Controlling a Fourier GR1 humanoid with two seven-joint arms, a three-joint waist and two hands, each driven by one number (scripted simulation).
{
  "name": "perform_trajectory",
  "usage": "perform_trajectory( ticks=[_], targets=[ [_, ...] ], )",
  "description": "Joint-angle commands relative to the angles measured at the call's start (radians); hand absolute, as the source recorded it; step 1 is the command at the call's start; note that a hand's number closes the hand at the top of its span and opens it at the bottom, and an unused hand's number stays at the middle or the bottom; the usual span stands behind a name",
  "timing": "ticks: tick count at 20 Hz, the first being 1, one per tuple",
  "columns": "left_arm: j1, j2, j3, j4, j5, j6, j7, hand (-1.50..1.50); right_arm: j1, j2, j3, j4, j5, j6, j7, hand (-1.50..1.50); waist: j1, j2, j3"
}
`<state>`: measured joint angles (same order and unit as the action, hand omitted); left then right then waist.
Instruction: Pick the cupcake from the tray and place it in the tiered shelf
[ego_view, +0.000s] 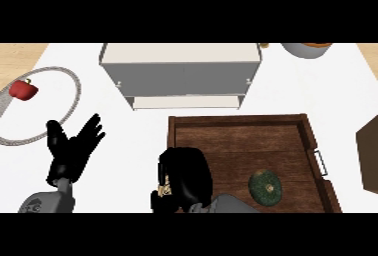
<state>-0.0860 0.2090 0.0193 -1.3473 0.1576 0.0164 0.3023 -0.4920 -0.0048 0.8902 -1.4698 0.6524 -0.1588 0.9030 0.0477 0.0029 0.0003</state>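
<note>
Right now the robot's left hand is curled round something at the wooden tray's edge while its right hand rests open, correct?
Not quite: the sides are swapped. In the head view the right hand is curled round something pale at the wooden tray's left edge, while the left hand rests open over the white counter.

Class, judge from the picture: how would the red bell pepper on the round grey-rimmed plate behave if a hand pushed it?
The red bell pepper looks rounded, so a push would probably make it roll or wobble rather than slide. It appears small beside the round grey-rimmed plate, so it is likely light. Its skin looks smooth, so open fingers might slip off it.
</note>
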Motion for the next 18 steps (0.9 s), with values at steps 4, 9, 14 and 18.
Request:
perform_trajectory(
  ticks=[4, 9, 14, 18],
  targets=[
    [-0.014, 0.005, 0.008, 0.043, -0.011, 0.003, 0.004, 0.00, -0.352, 0.005, 0.075, -0.131, -0.005, -0.134, 0.310, 1.50, -0.003, -0.009, -0.003],
    [0.019, -0.019, -0.006, 0.025, -0.007, -0.001, -0.013, 0.00, -0.534, 0.004, -0.021, -0.146, 0.043, -0.112, 0.462, 1.50, -0.013, -0.016, -0.004],
    [0.039, -0.020, -0.006, 0.017, -0.005, -0.007, -0.015, 0.00, -0.693, 0.004, -0.131, -0.170, 0.039, -0.029, 0.555, 1.50, -0.028, -0.020, -0.003],
    [0.029, -0.002, 0.017, 0.006, 0.008, -0.007, 0.008, 0.00, -0.830, 0.004, -0.274, -0.063, 0.002, 0.023, 0.534, 1.50, -0.025, -0.014, -0.003]
  ],
)
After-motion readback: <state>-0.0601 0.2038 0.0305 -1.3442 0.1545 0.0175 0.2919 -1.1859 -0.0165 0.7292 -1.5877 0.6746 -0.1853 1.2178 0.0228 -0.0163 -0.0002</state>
